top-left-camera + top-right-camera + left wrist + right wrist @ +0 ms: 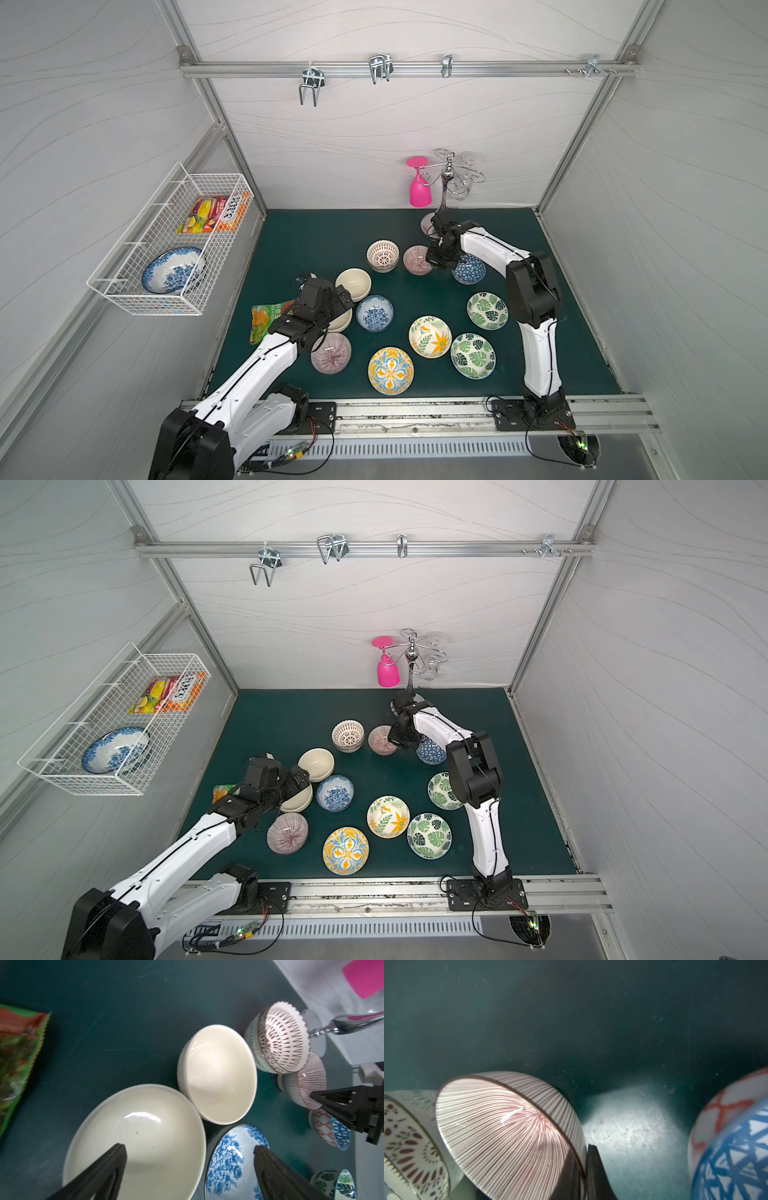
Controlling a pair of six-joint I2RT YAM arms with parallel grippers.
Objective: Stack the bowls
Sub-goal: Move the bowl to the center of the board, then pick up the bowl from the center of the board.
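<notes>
Now the right gripper (584,1152) clamps the rim of the far striped bowl (508,1126), at the back of the tabletop (316,241).
Beside it, the left gripper (191,1148) hangs spread wide over a cream bowl (135,1126); next likely calls for a level lift, then nesting.

Cream bowl (149,1132), lower centre of the left wrist view: presenting as glazed ceramic, glossy, throwing a highlight | striped bowl (508,1136): glaze shining, smooth | table mat (633,1136): reading matt, showing scuffs | wire basket (149,301), left in a top view: showing white-coated wire | glass rack (447,172): polished metal gleaming | snack packet (16,1053): glossy film crinkling
</notes>
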